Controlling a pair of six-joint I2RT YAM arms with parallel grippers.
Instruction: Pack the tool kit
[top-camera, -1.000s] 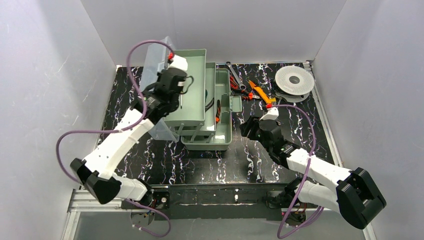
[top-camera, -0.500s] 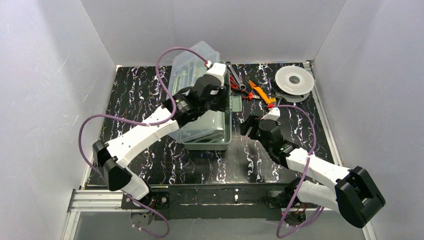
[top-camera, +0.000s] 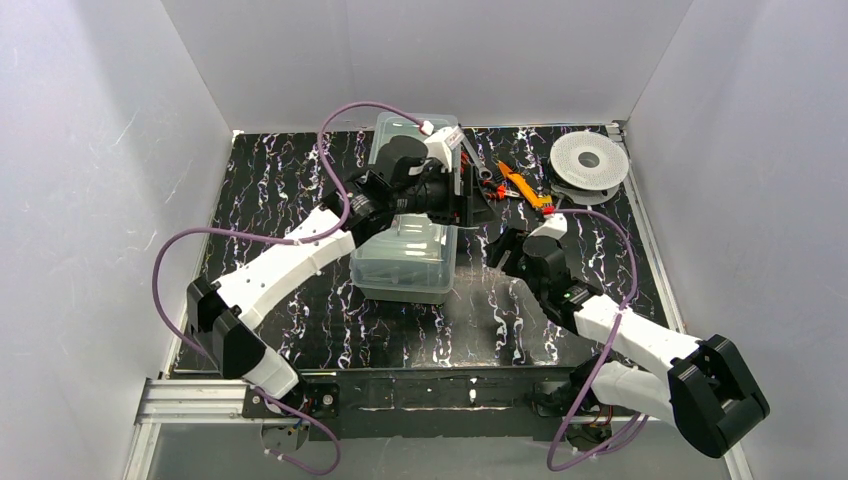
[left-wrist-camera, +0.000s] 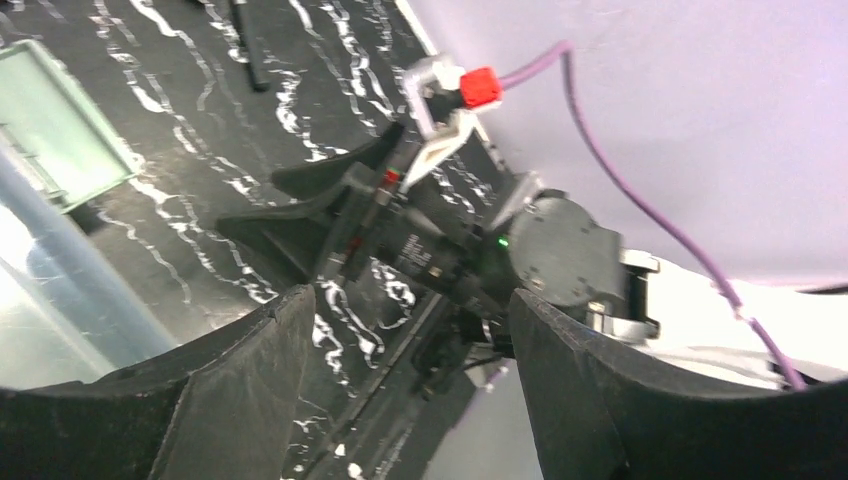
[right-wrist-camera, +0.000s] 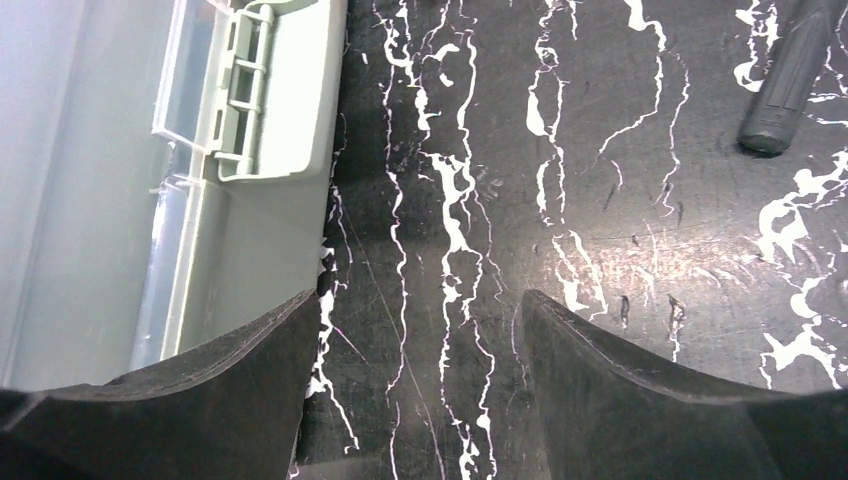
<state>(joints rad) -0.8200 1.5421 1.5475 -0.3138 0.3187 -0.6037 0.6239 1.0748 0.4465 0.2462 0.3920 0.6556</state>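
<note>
The tool kit is a grey-green box, and its clear lid lies shut over it. My left gripper hovers open at the box's right edge with nothing between its fingers. In the left wrist view the left gripper looks down on the right arm, with a corner of the box at the left. My right gripper stands open just right of the box, over bare mat. The right wrist view shows the right gripper beside the box's side latch, apart from it.
Behind the right gripper a wrench, red-handled pliers and an orange-handled tool lie on the black marbled mat. A white spool sits at the back right. A dark tool handle lies ahead of the right gripper. Grey walls enclose the table.
The clear lid has swung over from the left and now lies shut on the box. My left gripper has let go of it, opened and moved right. The right gripper opened wider.
</note>
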